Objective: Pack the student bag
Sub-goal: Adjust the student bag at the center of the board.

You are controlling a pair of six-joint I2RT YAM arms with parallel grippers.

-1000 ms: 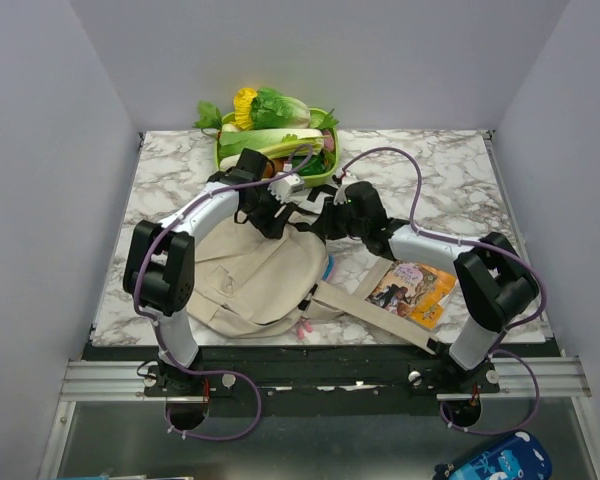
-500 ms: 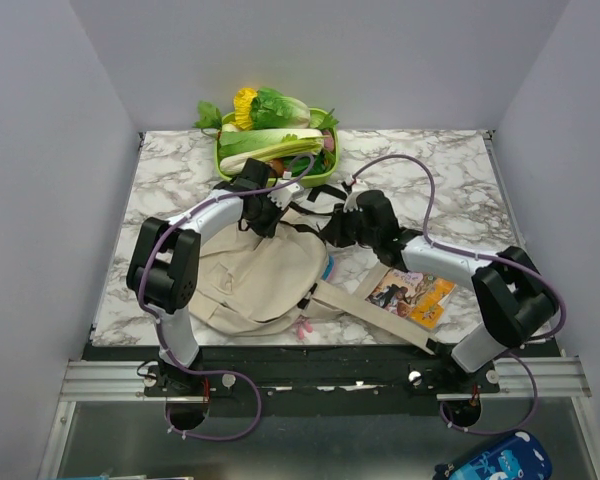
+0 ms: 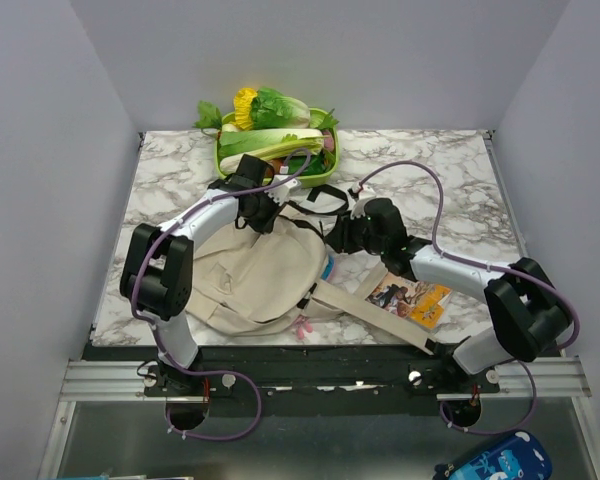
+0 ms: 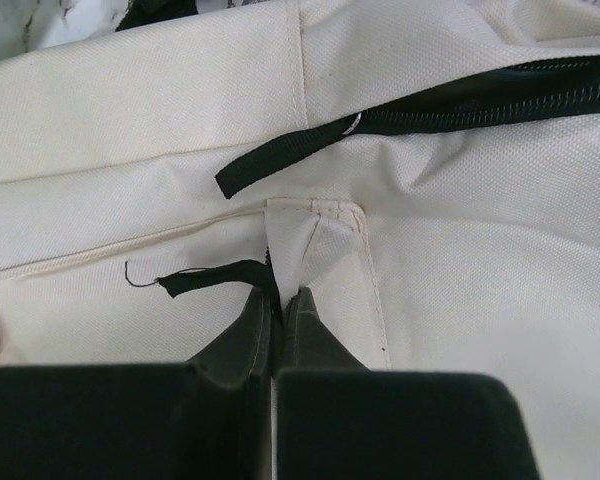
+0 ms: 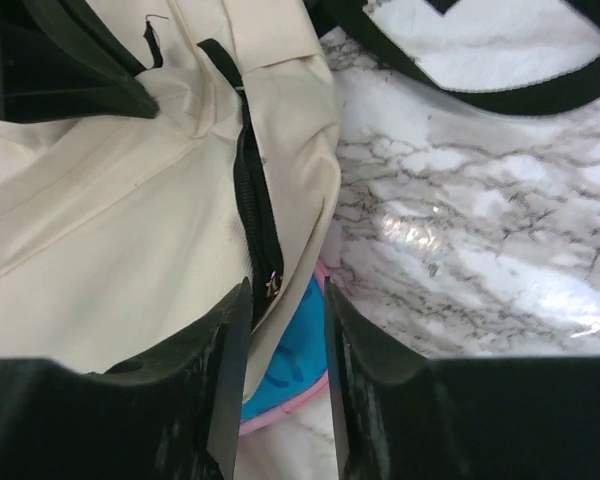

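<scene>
Low in the frame, the student bag (image 3: 255, 275) lies flat on the marble table (image 3: 460, 180), with a picture book (image 3: 412, 297) to its right. At the bag's upper edge the left gripper (image 4: 277, 305) is clenched on its fabric. The right gripper (image 5: 285, 300) straddles the zipper, released. Higher up, a green tray (image 3: 331, 165) holds vegetables (image 3: 270, 135).

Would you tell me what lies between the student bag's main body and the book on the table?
The top view shows two wide beige straps of the student bag lying crossed there, one running past the book.
</scene>
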